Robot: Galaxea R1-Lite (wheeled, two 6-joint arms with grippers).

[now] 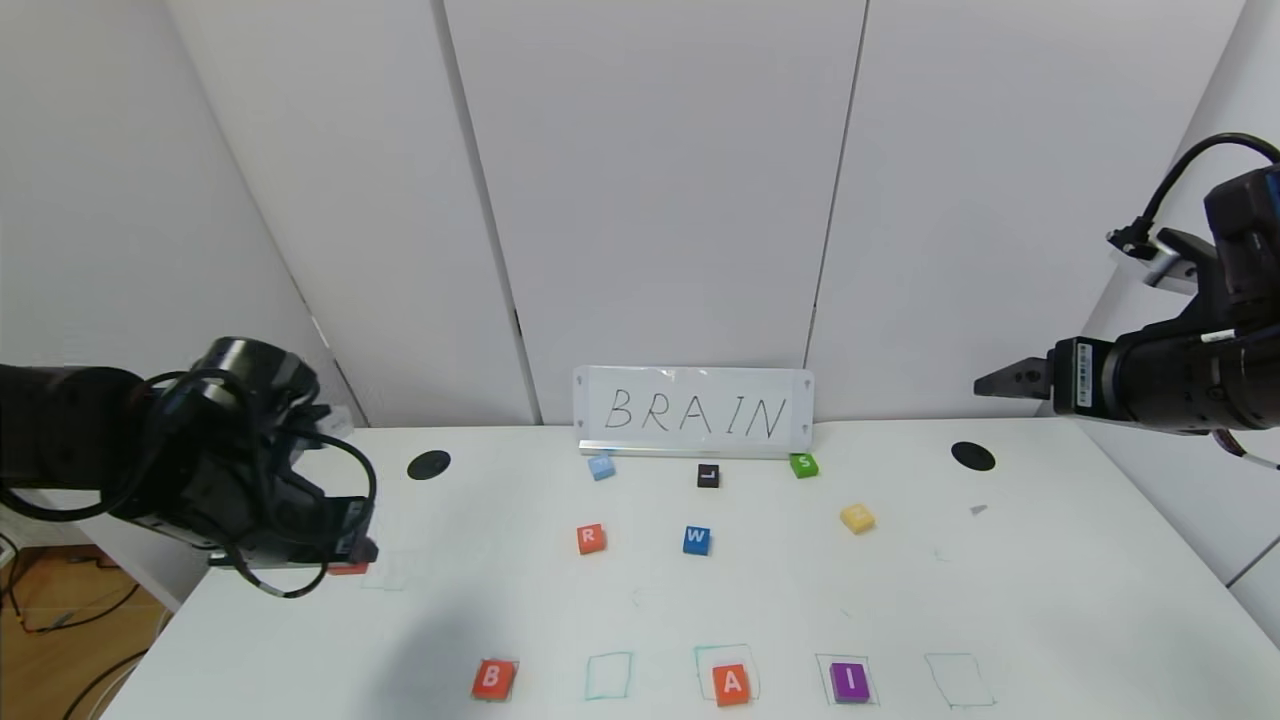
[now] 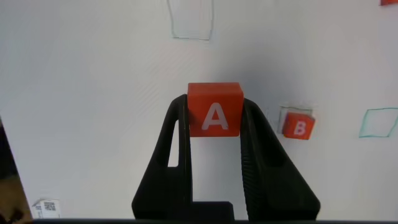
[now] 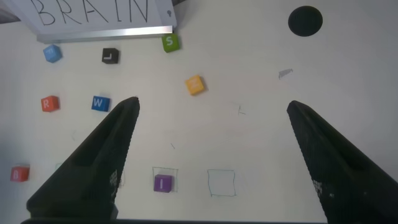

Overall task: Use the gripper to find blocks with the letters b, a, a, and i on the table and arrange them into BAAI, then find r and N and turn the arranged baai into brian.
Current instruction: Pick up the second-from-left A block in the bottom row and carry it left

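While pale wall panels close off the room at 12 o'clock, the table (image 1: 1050,590), white with 2 black holes and thin green drawn squares, carries a sign (image 1: 694,412) reading BRAIN at its far edge. Along the 6 o'clock edge lie 3 blocks, B (image 1: 492,678), A (image 1: 732,684) and a purple I (image 1: 850,681), letters upright toward the robot. The left gripper (image 2: 214,124), at 9 o'clock, is clamped on the second A block (image 2: 214,109), letter upright between its fingers. R (image 1: 590,538) sits mid-table and the yellow N (image 1: 857,517) toward 2 o'clock, slightly skewed. The right gripper (image 3: 211,109) hangs spread wide at 3 o'clock, empty.
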